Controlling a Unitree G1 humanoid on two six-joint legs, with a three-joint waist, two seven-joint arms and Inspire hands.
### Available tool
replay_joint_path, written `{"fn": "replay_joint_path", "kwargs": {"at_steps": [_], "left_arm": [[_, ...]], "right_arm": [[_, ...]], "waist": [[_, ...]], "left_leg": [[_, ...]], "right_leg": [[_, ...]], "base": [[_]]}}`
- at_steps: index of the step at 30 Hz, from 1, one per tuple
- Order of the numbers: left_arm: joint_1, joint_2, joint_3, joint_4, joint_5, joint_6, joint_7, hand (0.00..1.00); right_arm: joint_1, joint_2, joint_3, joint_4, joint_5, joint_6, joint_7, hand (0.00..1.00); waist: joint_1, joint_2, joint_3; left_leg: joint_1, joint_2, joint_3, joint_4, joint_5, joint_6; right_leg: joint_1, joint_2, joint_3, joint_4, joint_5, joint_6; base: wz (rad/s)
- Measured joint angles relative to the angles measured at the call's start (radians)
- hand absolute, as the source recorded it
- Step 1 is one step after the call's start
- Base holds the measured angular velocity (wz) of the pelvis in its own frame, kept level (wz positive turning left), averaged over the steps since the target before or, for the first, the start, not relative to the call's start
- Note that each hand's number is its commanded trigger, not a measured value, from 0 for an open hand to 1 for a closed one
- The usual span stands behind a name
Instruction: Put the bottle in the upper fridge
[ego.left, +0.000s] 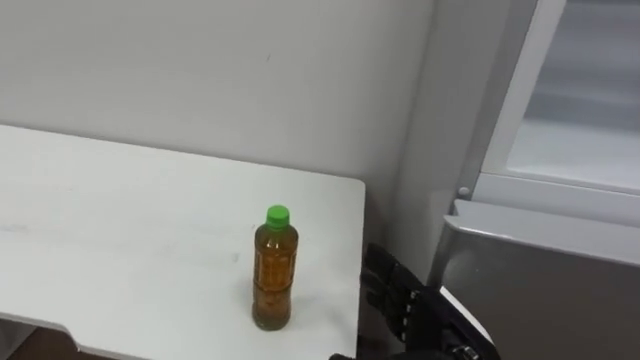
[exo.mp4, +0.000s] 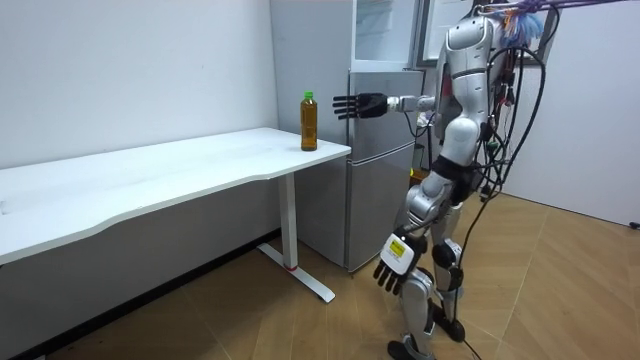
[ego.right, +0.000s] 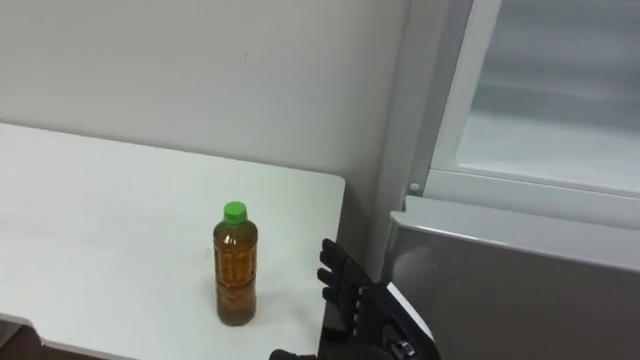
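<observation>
We see a long white table (exo.mp4: 150, 175) stretching away to the left of the raised right hand (exo.mp4: 355, 104), a plain pale wall (exo.mp4: 130, 70) straight ahead of it, and a wooden parquet floor (exo.mp4: 560, 290) well below it.

bottle (ego.left: 274, 268) | amber liquid, green cap | upright on white table (ego.left: 120, 220) (near corner) | upper fridge (ego.left: 570, 140) open
</observation>
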Motion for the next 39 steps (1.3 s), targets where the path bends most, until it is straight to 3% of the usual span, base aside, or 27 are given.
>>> {"fn": "replay_joint_path", "kwargs": {"at_steps": [6,14,20,26,32,39], "left_arm": [[0.012,0.000,0.000,-0.013,0.000,0.018,0.001,0.00],[0.013,0.001,-0.002,-0.023,0.005,0.025,-0.003,0.00],[0.024,0.007,0.000,-0.026,0.005,0.047,-0.019,0.00],[0.021,0.011,0.016,-0.033,0.005,0.050,-0.021,0.00],[0.032,0.015,0.017,-0.063,0.005,0.066,-0.019,0.00],[0.038,0.027,0.015,-0.071,0.003,0.081,0.004,0.00]], "right_arm": [[-0.052,-0.003,0.036,0.072,0.002,0.000,-0.032,0.00],[-0.117,-0.009,0.046,0.168,0.064,0.000,-0.084,0.00],[-0.147,-0.009,0.046,0.195,0.067,0.001,-0.115,0.00],[-0.206,-0.012,0.045,0.224,0.092,0.001,-0.154,0.00],[-0.263,-0.012,0.045,0.223,0.093,0.007,-0.204,0.00],[-0.281,-0.007,0.055,0.239,0.153,0.012,-0.283,0.00]], "waist": [[0.007,-0.003,-0.0004],[0.055,-0.004,-0.0006],[0.065,-0.014,-0.0045],[0.078,-0.037,0.0055],[0.080,-0.048,0.0011],[0.106,-0.046,0.0027]], "left_leg": [[-0.005,0.001,-0.004,0.003,0.000,0.000],[-0.016,0.001,-0.010,0.004,0.001,-0.001],[-0.018,-0.001,-0.028,0.001,0.006,-0.003],[-0.014,-0.001,-0.048,0.003,0.014,-0.006],[-0.024,-0.006,-0.071,0.003,0.013,-0.006],[-0.016,-0.014,-0.086,0.003,0.014,-0.005]], "right_leg": [[0.002,0.000,-0.009,0.000,0.000,0.000],[0.002,-0.001,-0.022,0.000,0.000,0.000],[0.004,-0.001,-0.043,0.001,0.000,0.000],[0.014,-0.001,-0.059,0.000,0.000,0.000],[0.022,-0.001,-0.075,-0.001,0.000,0.000],[0.043,-0.004,-0.097,-0.017,0.000,0.000]], "base": [[0.02],[0.03],[0.09],[0.10],[0.11],[0.07]]}}
